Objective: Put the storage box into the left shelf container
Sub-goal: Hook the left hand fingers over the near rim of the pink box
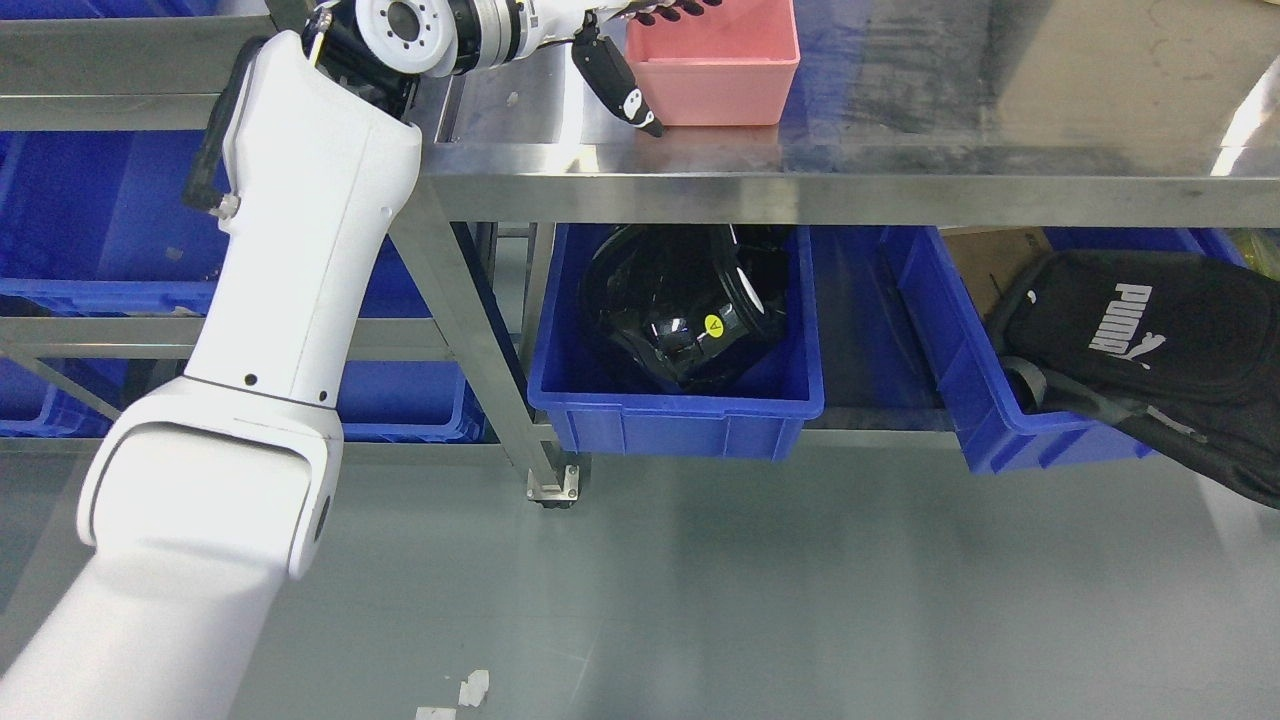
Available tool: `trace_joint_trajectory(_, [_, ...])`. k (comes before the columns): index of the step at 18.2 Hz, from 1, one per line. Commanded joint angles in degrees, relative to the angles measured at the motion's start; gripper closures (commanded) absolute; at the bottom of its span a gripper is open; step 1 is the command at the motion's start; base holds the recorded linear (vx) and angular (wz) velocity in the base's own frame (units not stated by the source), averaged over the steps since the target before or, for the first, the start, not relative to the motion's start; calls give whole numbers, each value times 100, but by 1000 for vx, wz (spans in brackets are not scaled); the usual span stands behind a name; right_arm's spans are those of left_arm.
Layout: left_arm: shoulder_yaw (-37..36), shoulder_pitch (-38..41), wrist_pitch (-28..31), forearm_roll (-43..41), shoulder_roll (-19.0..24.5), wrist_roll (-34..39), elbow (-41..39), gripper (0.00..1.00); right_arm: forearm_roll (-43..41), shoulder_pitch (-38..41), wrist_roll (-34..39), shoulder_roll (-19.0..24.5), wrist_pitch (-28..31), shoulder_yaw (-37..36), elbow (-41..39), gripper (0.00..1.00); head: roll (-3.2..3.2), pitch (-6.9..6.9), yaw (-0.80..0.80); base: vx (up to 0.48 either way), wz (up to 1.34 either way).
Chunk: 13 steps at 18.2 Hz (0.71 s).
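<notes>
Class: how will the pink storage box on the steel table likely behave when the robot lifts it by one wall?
The pink storage box looks like rigid moulded plastic, so probably stiff. It appears empty, so likely light. Held at one wall by the left hand, it may tilt.

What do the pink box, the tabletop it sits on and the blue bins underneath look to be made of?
Pink box: likely moulded plastic, matte, even colour. Tabletop: brushed metal, probably stainless steel, going by its blurred reflections and glare. Blue bins: seemingly rigid plastic, slightly glossy, with ribbed fronts. The left hand is at the box's left wall.
</notes>
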Motion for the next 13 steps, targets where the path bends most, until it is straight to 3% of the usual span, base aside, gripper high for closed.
trace_joint_trajectory(1, [-695,-64,-100,471,68,376,427,1,0,-105,-2,-100,-3,0,-100,1,0,0,0,0,0])
trace_joint_trajectory(13, [-960,15,-321,454,68,464,611,1,0,-105,-2,-100,-3,0,-100,1,0,0,0,0,0])
